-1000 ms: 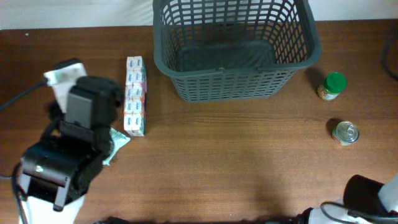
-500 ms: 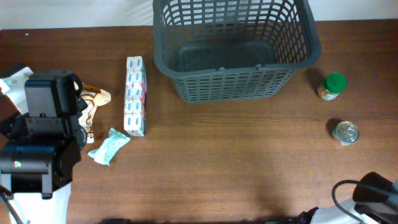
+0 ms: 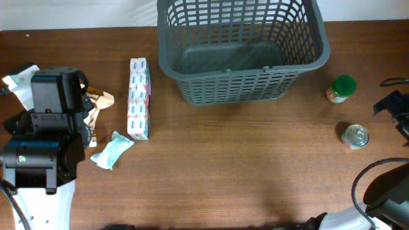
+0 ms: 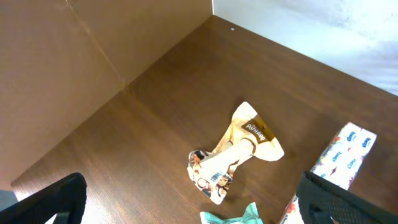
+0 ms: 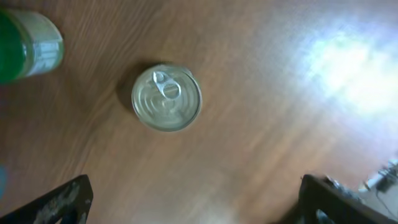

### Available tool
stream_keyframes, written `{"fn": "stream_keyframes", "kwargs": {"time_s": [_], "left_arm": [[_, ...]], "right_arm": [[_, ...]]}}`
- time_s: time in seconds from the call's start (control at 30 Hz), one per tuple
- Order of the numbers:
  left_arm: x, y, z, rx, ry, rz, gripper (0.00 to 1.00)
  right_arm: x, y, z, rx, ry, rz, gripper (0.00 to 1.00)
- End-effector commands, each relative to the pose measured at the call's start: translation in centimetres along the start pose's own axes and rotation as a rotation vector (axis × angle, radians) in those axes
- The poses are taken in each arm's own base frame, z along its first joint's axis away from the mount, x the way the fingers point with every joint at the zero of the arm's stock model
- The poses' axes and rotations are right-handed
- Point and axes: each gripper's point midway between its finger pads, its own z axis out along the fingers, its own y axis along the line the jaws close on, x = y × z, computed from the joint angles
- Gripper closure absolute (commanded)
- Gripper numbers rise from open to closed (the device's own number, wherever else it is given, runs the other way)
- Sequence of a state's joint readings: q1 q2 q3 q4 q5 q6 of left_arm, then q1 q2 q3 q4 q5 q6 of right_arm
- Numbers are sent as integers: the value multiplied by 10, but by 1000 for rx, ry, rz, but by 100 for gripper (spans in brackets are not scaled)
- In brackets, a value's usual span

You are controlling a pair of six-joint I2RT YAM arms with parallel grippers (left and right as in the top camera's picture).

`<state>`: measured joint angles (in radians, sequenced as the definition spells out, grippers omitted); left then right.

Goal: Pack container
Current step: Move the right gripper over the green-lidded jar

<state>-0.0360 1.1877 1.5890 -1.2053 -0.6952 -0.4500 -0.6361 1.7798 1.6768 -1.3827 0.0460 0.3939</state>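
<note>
Basket [image 3: 236, 86] at the desk's back edge: dark grey, lattice sides. Desk [image 3: 223, 172] is brown wood grain; near its right edge, the jar [image 3: 342, 88] has a green lid and the tin [image 5: 166, 98] is silver with ringed grooves. Left side: box [image 3: 138, 98] white with blue-red print, sachet [image 3: 112, 150] pale teal, wrapper [image 4: 239, 152] cream with a brown band.

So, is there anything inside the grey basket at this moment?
No, the overhead view looks straight down into the basket and shows only its bare dark floor.
</note>
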Motion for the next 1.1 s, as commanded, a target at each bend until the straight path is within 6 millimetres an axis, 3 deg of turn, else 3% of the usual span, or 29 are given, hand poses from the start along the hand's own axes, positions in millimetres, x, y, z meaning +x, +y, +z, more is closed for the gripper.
{"fn": "stream_keyframes", "kwargs": {"time_s": [0.0, 0.13, 0.4, 0.83, 1.07], "left_arm": [[-4, 1, -1, 2, -6, -17, 0], [0, -7, -2, 48, 16, -17, 0], [3, -10, -2, 69, 32, -13, 0], [15, -4, -2, 47, 75, 24, 0], [15, -4, -2, 47, 76, 25, 0]], "right_arm": [[5, 5, 11, -35, 19, -33, 1], [1, 34, 11, -137, -12, -170, 1], [-16, 79, 5, -197, -143, -241, 1], [-43, 106, 32, -189, -103, -277, 1], [-69, 137, 21, -161, -97, -329, 1]]}}
